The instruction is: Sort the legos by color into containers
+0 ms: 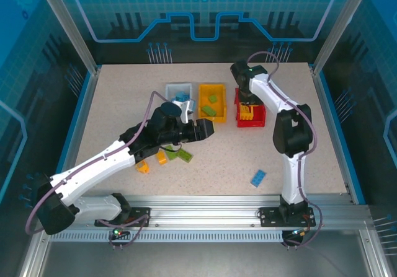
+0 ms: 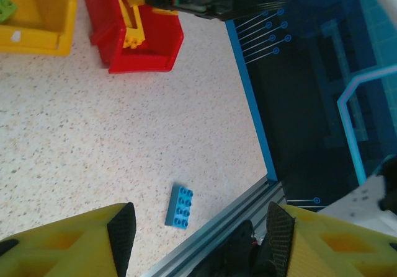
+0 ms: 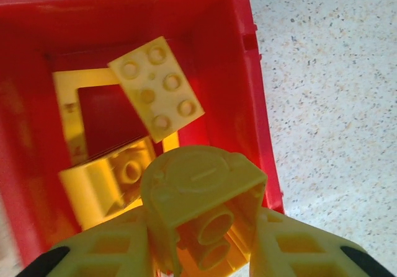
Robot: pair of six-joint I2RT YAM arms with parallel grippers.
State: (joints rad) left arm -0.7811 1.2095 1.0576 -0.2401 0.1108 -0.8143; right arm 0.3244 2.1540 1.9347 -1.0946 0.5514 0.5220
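The yellow brick point(image 3: 198, 196) is clamped between the fingers of the right gripper point(image 3: 200, 246), with its hollow underside facing the wrist camera. The brick hangs directly over the red bin point(image 1: 251, 121), close to one side wall.

Contents of the red bin:
- an open yellow frame piece point(image 3: 68, 103) lying flat;
- a studded yellow block point(image 3: 156, 88) tilted across the frame;
- a further yellow block point(image 3: 102, 187) beside the held brick.

The red bin stands at the right end of a row of three bins. The yellow bin point(image 1: 212, 86) is in the middle and holds green bricks point(image 1: 211, 109). The white-grey bin point(image 1: 170, 88) is at the left end and holds blue bricks point(image 1: 182, 96).

The left gripper point(image 2: 200, 237) has its jaws spread with nothing between them. In the top view it is positioned just in front of the yellow bin.

A single blue brick point(image 1: 258, 178) lies on the table point(image 1: 124, 103), well apart from the bins, toward the front right. Loose orange bricks point(image 1: 143, 167) and green ones point(image 1: 181, 155) lie beneath the left arm. The arm partly covers them, so their number cannot be told.
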